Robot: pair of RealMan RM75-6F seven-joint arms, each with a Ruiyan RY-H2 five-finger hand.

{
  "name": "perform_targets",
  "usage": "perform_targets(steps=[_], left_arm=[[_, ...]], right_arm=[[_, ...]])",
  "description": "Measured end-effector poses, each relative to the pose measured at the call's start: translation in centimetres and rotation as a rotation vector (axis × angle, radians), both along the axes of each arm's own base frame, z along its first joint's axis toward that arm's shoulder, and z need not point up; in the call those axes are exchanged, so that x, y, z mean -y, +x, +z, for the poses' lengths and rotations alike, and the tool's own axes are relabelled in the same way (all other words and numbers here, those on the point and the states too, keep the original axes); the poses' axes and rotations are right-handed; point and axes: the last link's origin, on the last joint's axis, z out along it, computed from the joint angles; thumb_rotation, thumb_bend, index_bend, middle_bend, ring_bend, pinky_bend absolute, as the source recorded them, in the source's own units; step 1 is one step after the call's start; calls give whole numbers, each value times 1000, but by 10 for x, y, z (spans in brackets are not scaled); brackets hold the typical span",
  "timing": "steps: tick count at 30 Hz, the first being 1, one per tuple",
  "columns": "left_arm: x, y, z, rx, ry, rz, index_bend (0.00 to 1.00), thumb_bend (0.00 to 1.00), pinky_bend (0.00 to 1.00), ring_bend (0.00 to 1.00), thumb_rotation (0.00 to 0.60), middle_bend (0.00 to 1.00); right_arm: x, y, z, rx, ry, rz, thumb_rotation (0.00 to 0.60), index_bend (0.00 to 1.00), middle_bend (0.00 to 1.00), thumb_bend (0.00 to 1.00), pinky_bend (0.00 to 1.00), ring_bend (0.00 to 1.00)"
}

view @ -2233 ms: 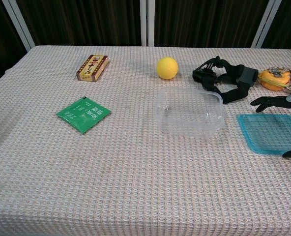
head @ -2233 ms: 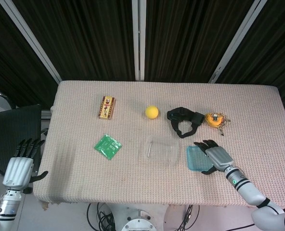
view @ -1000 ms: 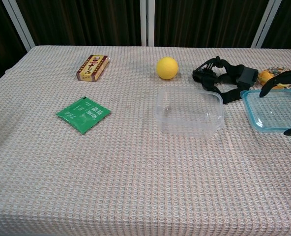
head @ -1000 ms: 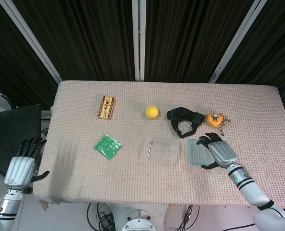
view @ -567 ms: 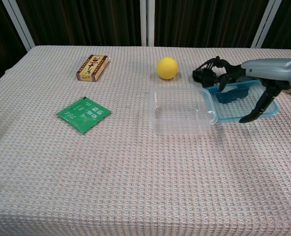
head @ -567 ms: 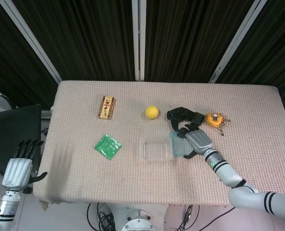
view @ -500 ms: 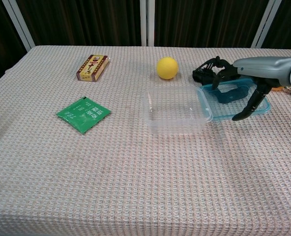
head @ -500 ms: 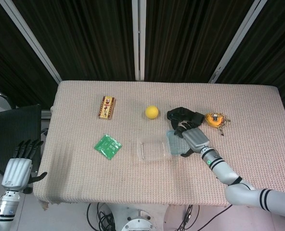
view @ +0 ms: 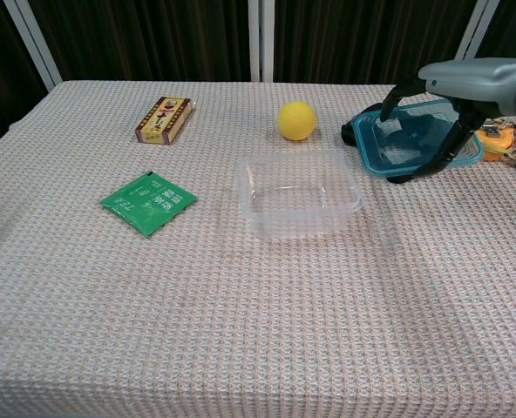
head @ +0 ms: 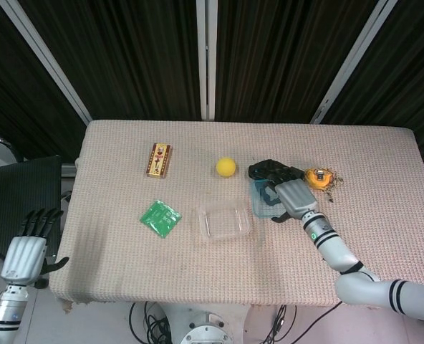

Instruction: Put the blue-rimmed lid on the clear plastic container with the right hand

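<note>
Left hand (head: 27, 252): off the desk's (head: 126, 279) near left corner, fingers spread, holding nothing.
Box (view: 165, 119): one, far left.
Green packet (view: 147, 202): one, flat, left of centre.
Yellow ball (view: 296, 120): one, far side.
Clear plastic container (view: 298, 193): one, mid-desk, uncovered.
Blue-rimmed lid (view: 415, 138): one, lifted and tilted, right of the container, above the black strap (head: 263, 170).
Right hand (head: 292, 197): fingers gripping the lid.
Orange object (head: 317, 177): one, far right.
</note>
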Motion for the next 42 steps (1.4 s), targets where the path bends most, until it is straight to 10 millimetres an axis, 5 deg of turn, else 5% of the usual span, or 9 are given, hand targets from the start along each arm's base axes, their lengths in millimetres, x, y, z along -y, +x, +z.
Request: perform_targets(steps=[7, 23, 42], left_arm=[[1, 4, -2, 4, -1, -15, 85, 0, 0, 0, 600, 60], [3, -2, 1, 19, 7, 0, 85, 0, 0, 0, 600, 60], [4, -2, 2, 22, 5, 0, 84, 0, 0, 0, 600, 60]], right_arm=[[-14, 21, 3, 169, 50, 17, 600, 265, 407, 101, 0, 51], [-12, 100, -70, 184, 218, 51, 600, 272, 401, 98, 0, 50], [-15, 92, -78, 177, 262, 82, 600, 272, 401, 99, 0, 50]])
